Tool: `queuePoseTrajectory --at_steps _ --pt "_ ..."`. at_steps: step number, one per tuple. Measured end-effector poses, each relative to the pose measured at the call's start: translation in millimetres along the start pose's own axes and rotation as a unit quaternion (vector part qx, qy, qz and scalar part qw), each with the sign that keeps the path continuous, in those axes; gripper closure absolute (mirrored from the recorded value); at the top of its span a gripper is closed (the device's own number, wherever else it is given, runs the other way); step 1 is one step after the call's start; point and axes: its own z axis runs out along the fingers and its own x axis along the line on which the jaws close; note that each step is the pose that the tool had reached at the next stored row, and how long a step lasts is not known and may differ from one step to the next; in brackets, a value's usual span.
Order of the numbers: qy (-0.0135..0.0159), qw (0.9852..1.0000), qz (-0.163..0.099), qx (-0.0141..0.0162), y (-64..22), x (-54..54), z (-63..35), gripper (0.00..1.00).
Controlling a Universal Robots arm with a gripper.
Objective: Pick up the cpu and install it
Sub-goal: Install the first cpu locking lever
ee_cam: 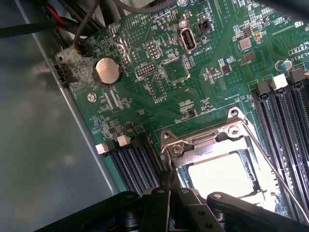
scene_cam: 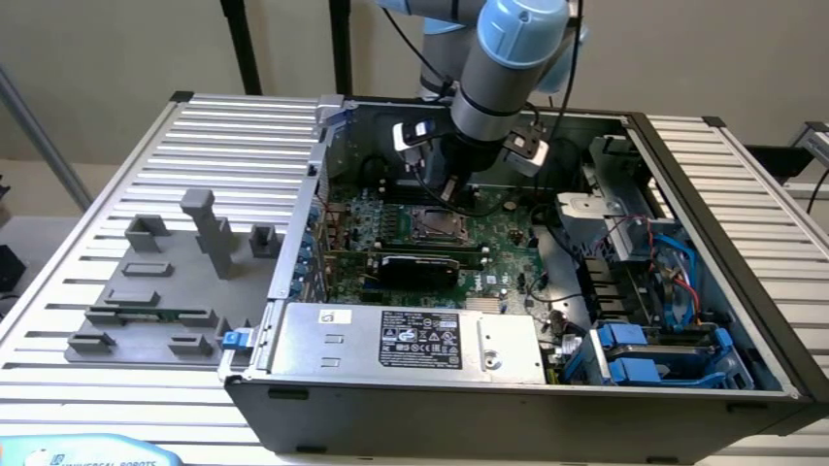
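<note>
One arm works inside the open computer case (scene_cam: 725,291): the gripper (ee_cam: 170,186), jaws drawn fully together and holding nothing I can see, hangs just above the socket frame (ee_cam: 212,142). The cpu (ee_cam: 227,174) lies flat in that frame, at 4 o'clock from the round silver coin cell (ee_cam: 107,70). Its pale glossy metal top contrasts with the matte green motherboard (ee_cam: 203,87).

The computer case (scene_cam: 518,388) sits on the slatted table (scene_cam: 104,175); fixture blocks (scene_cam: 182,272) lie at the exterior view's left, the motherboard (scene_cam: 414,238) inside.
</note>
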Motion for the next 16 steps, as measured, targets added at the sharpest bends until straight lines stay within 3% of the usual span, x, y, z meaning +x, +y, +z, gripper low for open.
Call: queuePoseTrajectory --at_steps 9,11,14,16 --pt "0.0003 1.0000 0.000 0.0002 1.5 0.2 -0.3 0.89" --pt "0.0019 1.0000 0.000 0.0010 1.6 0.1 -0.2 0.89" --pt "0.0074 1.0000 -0.001 0.0035 1.9 0.3 0.1 0.89" --pt "0.0091 0.9999 -0.001 0.0042 2.2 0.5 0.1 0.89"
